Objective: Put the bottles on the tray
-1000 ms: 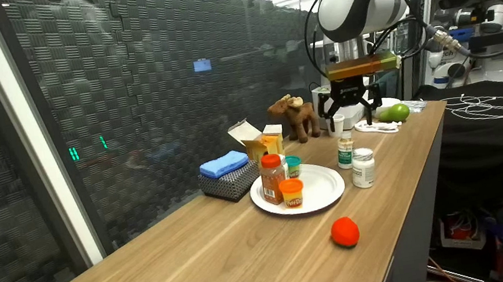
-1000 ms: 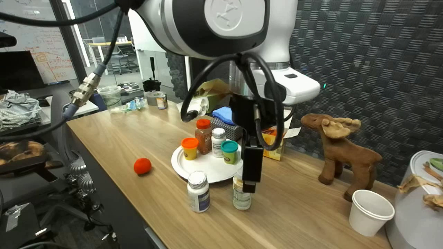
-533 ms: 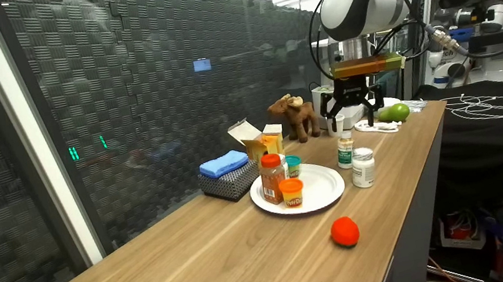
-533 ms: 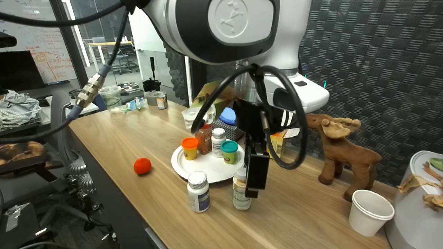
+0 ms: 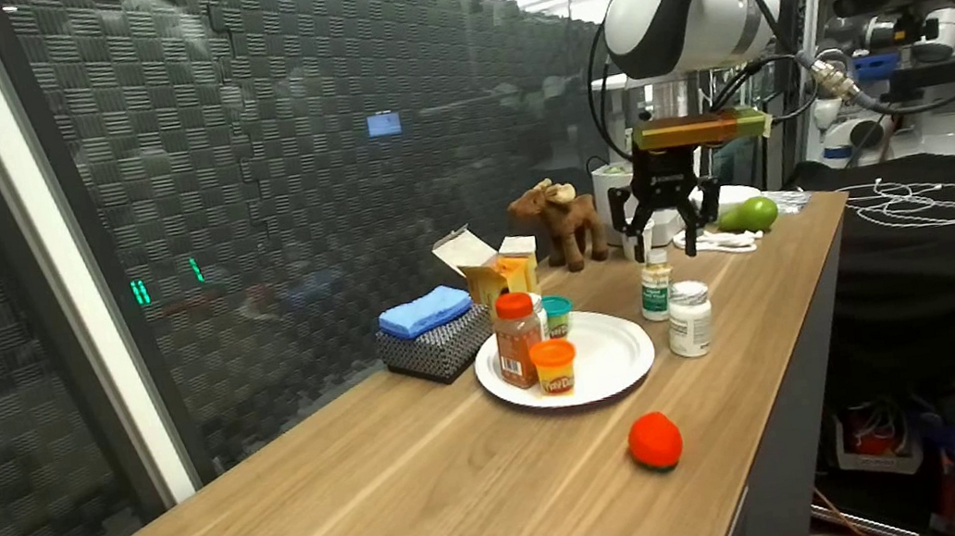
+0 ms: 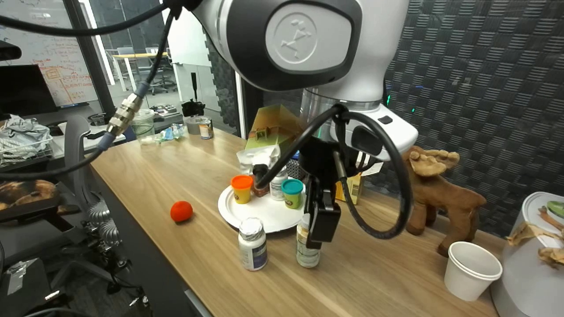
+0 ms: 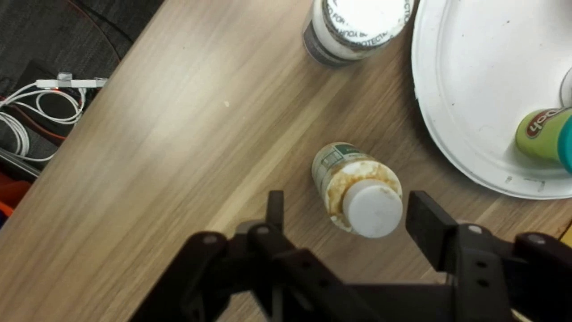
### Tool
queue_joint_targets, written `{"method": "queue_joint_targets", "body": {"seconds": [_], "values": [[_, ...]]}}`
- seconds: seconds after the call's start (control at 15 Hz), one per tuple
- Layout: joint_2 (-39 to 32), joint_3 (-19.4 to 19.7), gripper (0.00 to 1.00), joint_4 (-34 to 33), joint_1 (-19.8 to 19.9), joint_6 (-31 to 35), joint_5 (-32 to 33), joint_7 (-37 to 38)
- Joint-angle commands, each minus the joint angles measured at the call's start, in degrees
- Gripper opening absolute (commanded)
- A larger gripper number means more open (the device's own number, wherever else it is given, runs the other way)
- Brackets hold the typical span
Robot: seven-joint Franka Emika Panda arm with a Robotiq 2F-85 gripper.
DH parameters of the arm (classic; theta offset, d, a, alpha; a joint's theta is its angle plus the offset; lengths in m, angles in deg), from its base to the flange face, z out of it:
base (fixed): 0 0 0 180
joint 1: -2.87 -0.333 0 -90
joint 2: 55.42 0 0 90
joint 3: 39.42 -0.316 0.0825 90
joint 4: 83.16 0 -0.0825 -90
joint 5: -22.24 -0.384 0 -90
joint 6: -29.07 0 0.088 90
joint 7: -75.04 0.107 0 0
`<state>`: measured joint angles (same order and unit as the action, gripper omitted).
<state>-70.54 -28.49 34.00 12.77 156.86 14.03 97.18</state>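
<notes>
A small bottle with a green label and white cap (image 5: 656,291) stands upright on the table; it also shows in the wrist view (image 7: 353,179). My gripper (image 5: 665,255) is open above it. In the wrist view the bottle's cap appears between the fingers, closer to the right one, apart from both. A white bottle (image 6: 253,251) stands beside it on the table. The white round plate (image 6: 264,220) holds a red-capped bottle (image 5: 519,346), a small white bottle (image 6: 276,188), an orange-lidded tub (image 5: 556,371) and a teal-lidded tub (image 6: 292,196).
A red round object (image 5: 655,441) lies near the table's front edge. A yellow box (image 5: 502,276), a blue cloth (image 5: 425,311) on a dark box and a brown plush moose (image 5: 567,227) stand near the wall. Paper cups (image 6: 470,270) stand at the right.
My gripper has come down slightly over the green-labelled bottle and turned a little; its fingertips appear closer together in an exterior view. The bottles and plate have not moved.
</notes>
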Motion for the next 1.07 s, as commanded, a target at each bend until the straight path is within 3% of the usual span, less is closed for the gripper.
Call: {"method": "queue_joint_targets", "body": {"seconds": [0.0, 0.27, 0.4, 1.0], "values": [[-0.11, -0.51, 0.41, -1.53, 0.27, -1.84, -2.09, -2.66], [0.49, -0.61, 0.14, -1.21, 0.08, -1.66, -1.84, -2.96], [0.75, -0.5, 0.18, -1.08, -0.11, -1.35, -1.4, -2.55], [5.85, -1.56, 0.17, 0.57, -4.55, 1.39, 5.77, -0.51]]}}
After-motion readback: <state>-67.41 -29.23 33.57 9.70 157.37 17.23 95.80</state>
